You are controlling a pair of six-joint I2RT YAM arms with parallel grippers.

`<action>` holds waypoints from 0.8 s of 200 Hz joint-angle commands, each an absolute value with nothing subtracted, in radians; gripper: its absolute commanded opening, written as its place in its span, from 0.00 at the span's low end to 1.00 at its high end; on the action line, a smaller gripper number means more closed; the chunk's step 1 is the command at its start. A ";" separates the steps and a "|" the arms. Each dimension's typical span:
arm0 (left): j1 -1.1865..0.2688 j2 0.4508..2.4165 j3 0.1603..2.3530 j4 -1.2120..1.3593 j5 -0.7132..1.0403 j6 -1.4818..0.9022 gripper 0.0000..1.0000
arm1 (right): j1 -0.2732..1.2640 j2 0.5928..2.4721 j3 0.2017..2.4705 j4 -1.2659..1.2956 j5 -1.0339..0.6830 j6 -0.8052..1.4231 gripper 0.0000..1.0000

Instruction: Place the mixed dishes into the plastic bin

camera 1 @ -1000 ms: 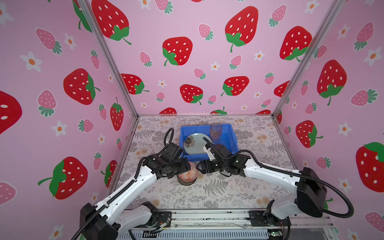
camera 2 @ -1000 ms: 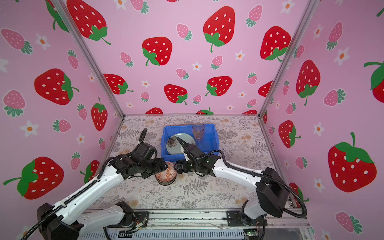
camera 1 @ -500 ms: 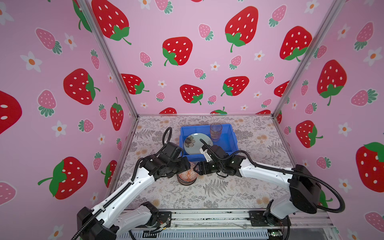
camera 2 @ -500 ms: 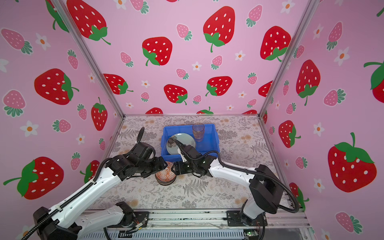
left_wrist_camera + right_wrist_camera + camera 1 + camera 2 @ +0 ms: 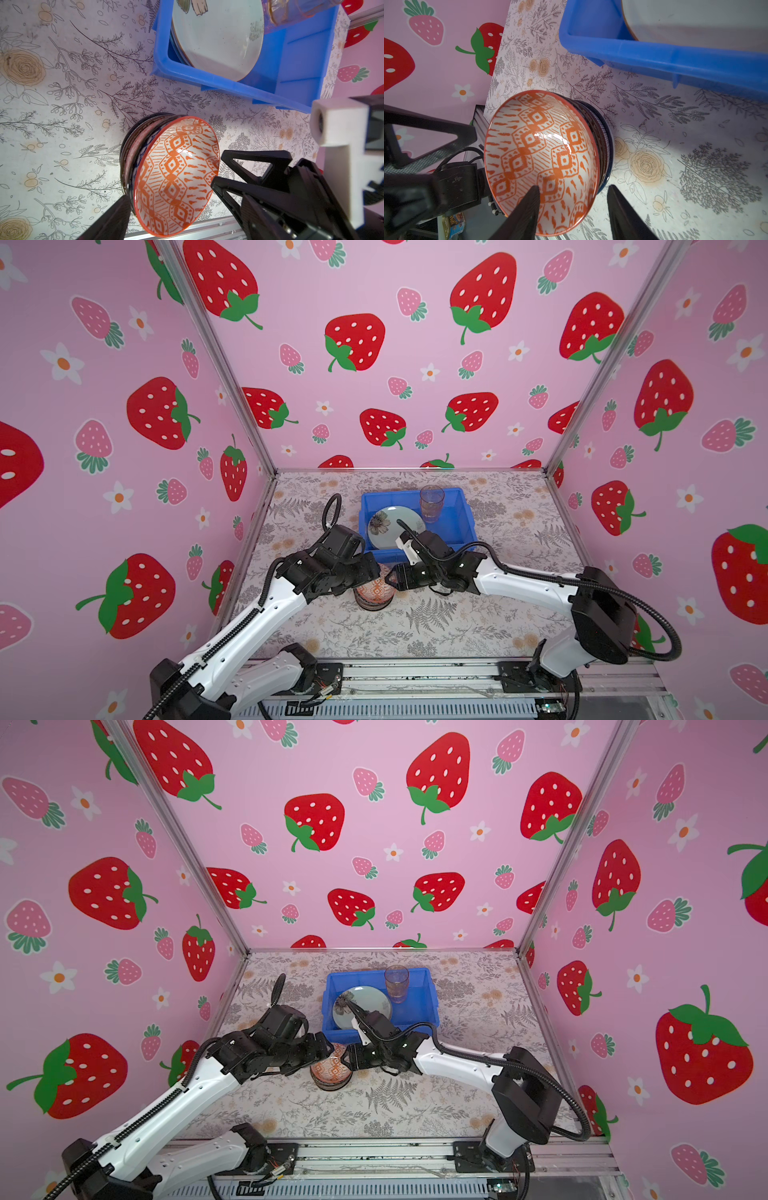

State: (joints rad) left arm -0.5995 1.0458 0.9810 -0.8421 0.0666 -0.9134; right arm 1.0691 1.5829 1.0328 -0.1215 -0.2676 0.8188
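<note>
Orange bowl (image 5: 542, 145) rim lies between right end effector (image 5: 573, 187) jaws.

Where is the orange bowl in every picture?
Top view: orange bowl in the middle, topping a bowl stack, just in front of the blue bin.
Top view: orange bowl again just in front of the blue bin.
Left wrist view: orange bowl big and close, topping the stack.
Right wrist view: orange bowl big and close.
Shared landmark: the blue bin, beside the bowl in every view.
</note>
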 commanded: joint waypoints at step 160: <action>-0.568 1.027 0.974 -0.847 0.063 -0.904 0.87 | 1.075 1.635 1.068 -0.115 -0.273 0.822 0.24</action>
State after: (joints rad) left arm -0.5758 1.0382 0.9802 -0.8413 0.0639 -0.9127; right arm 1.0695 1.6279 1.0409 -0.1139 -0.2737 0.8181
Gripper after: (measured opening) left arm 0.867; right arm 0.258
